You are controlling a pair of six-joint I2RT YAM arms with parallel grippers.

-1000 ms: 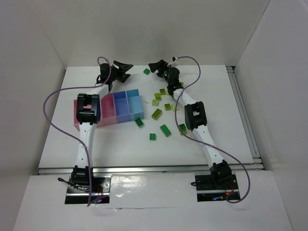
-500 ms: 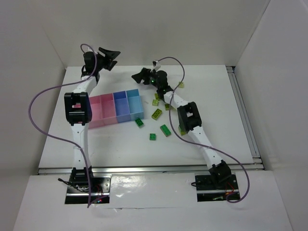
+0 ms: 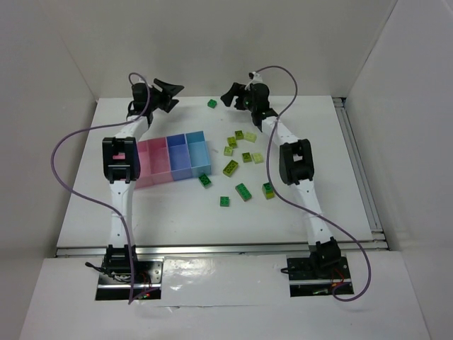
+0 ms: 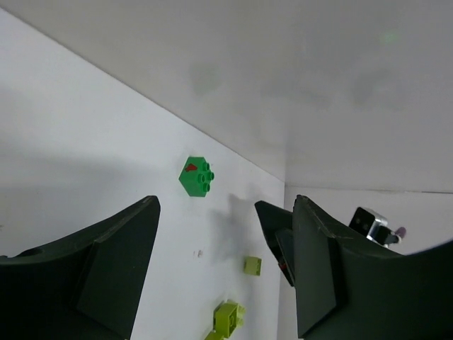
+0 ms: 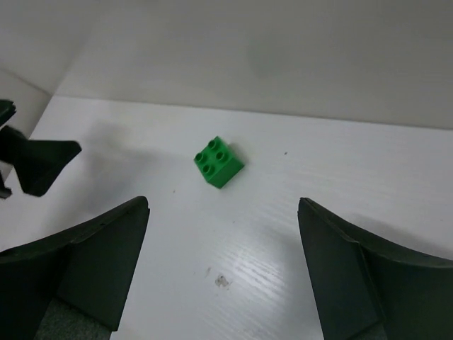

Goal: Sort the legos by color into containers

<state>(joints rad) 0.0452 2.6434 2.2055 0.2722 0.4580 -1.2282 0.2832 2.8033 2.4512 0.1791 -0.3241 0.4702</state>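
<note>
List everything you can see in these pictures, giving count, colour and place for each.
dark green legos: about six; one alone at the far edge, the rest right of the bins
yellow-green legos: about eight; scattered right of the bins
bins: four joined; two pink, one blue, one light blue; left of centre
table: one, white
left claw: black, open, beyond the bins
right claw: black, open, by the lone lego

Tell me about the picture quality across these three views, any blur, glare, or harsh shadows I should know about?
Top external: bright, even light with soft shadows, and some glare on the glossy near strip. Left wrist: the dark green brick is sharp, while the left hand is dark and nearly featureless. Right wrist: the brick is crisp with barely any shadow, and the right hand is dark and slightly soft.
</note>
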